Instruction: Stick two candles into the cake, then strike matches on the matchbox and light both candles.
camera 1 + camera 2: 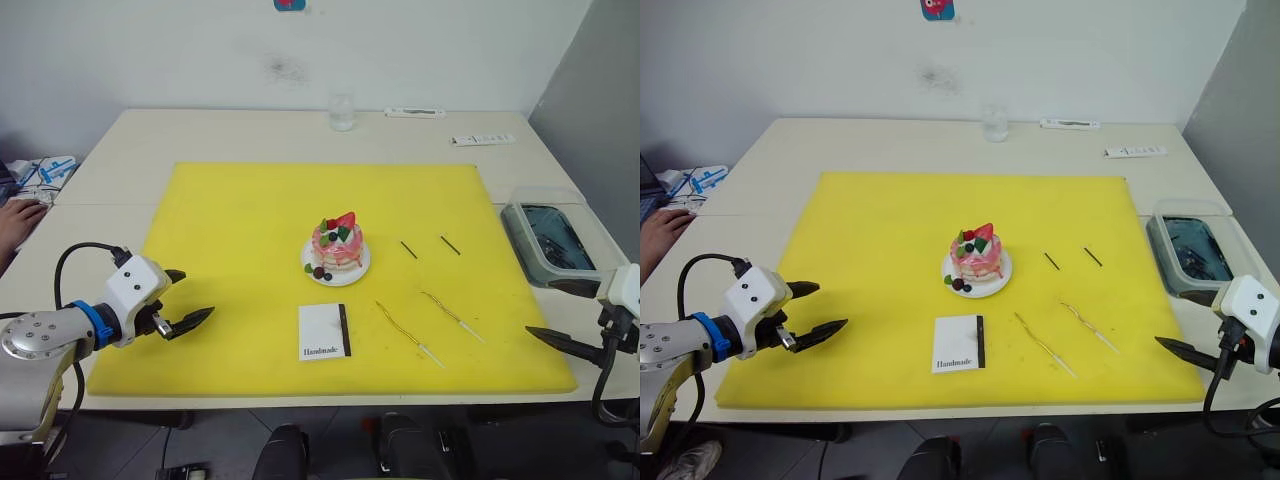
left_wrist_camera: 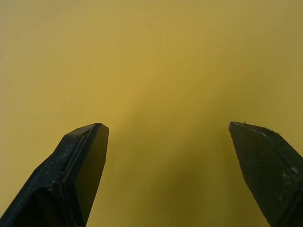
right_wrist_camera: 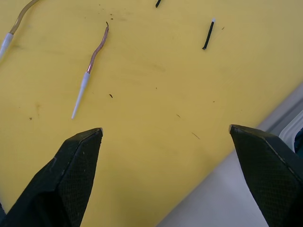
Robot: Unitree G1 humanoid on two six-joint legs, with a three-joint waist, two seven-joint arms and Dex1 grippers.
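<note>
A small round pink layered cake (image 1: 337, 247) topped with a red strawberry sits on its white plate near the middle of a yellow rectangular mat (image 1: 230, 230), and just in front of it lies a flat white matchbox (image 1: 324, 331) printed "Handmade" in black, its dark striking strip along one edge. To the cake's right lie two short dark matches (image 1: 408, 249), with two long wavy golden-brown candles (image 1: 409, 333) nearer the front edge. The left gripper (image 1: 186, 300) hovers over the mat's left edge and the right gripper (image 1: 553, 339) beside its right front corner, both with fingers spread wide and holding nothing.

You're facing a pale table (image 1: 250, 135) with a yellow mat (image 1: 240, 230) on it, white wall (image 1: 150, 50) behind.
</note>
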